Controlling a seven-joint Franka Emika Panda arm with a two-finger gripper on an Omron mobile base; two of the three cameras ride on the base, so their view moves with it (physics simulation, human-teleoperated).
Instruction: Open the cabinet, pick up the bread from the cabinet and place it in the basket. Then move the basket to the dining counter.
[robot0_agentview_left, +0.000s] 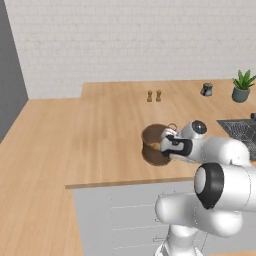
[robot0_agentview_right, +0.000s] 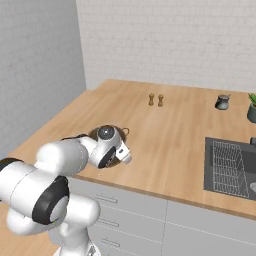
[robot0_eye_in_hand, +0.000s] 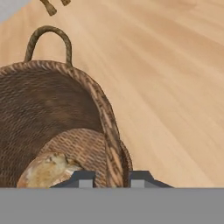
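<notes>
The basket (robot0_agentview_left: 152, 147) (robot0_eye_in_hand: 52, 100) is dark-brown and woven, with a thin hoop handle, and rests on the broad light-wood dining counter (robot0_agentview_left: 110, 125) near its front edge. The bread (robot0_eye_in_hand: 46, 170), a golden-brown bun, lies on the basket's bottom. My gripper (robot0_agentview_left: 164, 149) (robot0_eye_in_hand: 112, 178) is at the basket's right side. Its two dark fingertips stand on either side of the woven rim, one inside and one outside, shut on it. In the right base view my hand covers most of the basket (robot0_agentview_right: 120, 132).
Two small wooden shakers (robot0_agentview_left: 154, 96) stand farther back on the counter. A dark jug (robot0_agentview_left: 207, 89) and a potted plant (robot0_agentview_left: 242, 86) are at the back right. A dark sink (robot0_agentview_right: 230, 167) is set into the top on the right. Grey drawers (robot0_agentview_left: 135, 210) lie below the front edge.
</notes>
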